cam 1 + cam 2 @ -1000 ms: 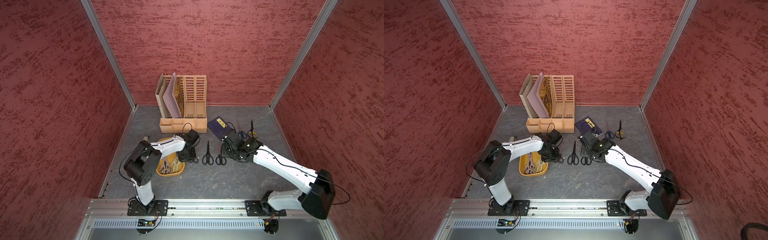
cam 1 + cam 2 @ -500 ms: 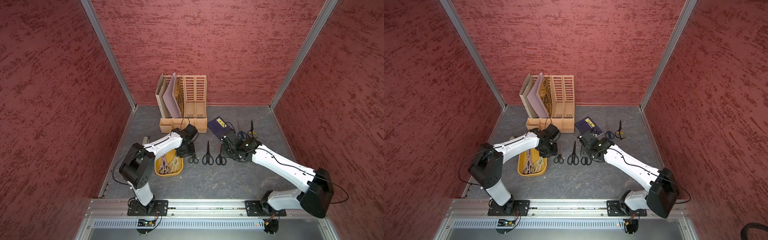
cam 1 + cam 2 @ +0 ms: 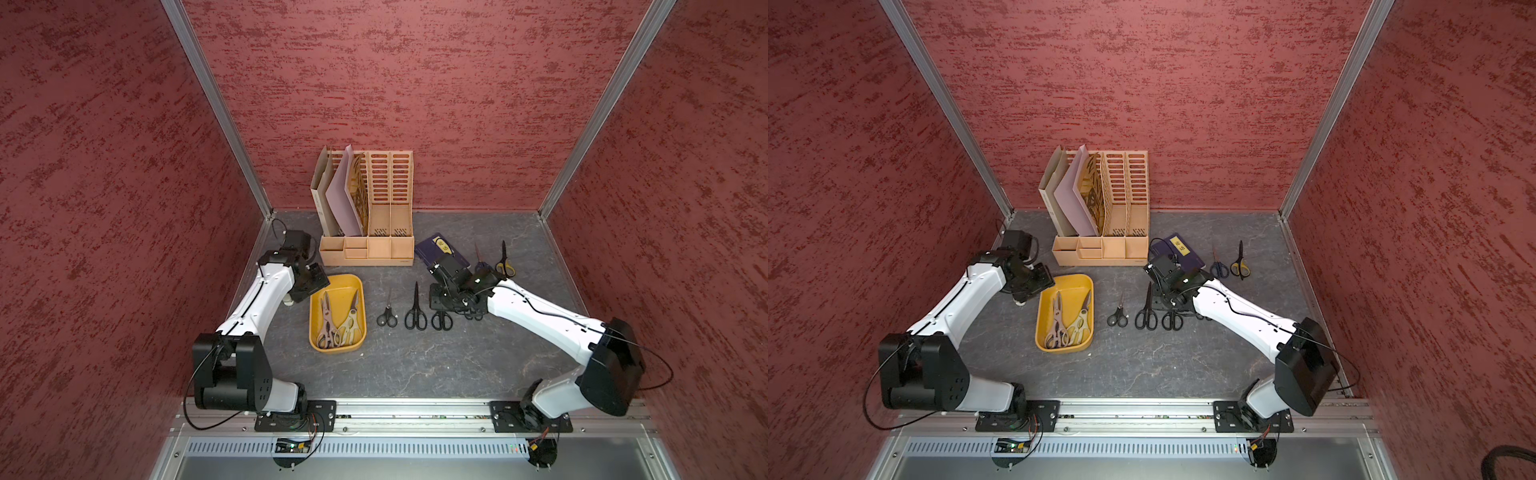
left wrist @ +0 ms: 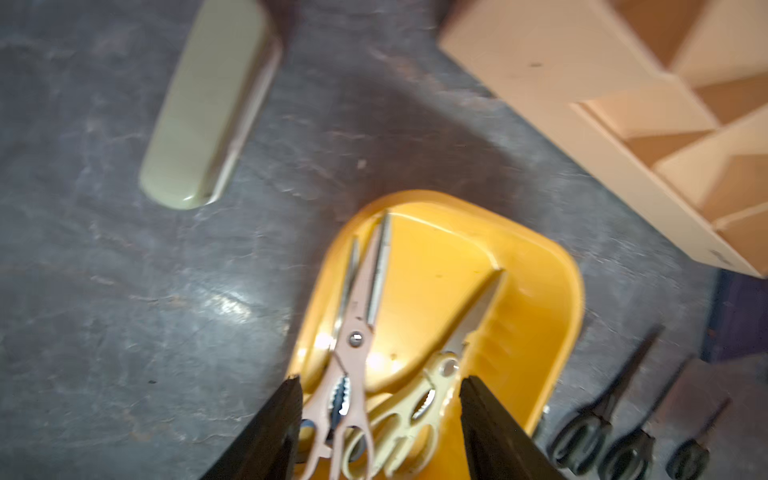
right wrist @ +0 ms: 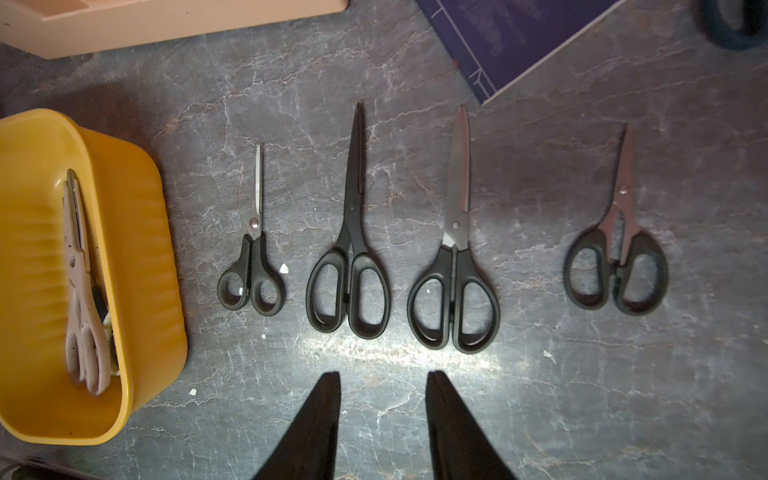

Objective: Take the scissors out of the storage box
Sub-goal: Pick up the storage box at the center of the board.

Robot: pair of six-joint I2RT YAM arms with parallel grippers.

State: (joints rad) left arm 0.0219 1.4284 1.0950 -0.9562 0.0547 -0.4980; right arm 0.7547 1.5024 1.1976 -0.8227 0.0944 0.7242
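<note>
The storage box [image 3: 343,286] held cream-handled scissors [image 3: 328,316]; your left gripper [image 4: 380,386] and right gripper [image 5: 382,382] both gaped empty.

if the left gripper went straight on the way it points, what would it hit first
Probably the handles of the two light-handled scissors lying in the storage box; the open left gripper frames them, though depth is unclear.

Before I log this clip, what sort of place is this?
Likely a robot test cell staged as a desk: red textured panels, two arms bolted to a front rail, a tan file organiser and scissors on the grey floor.
</note>
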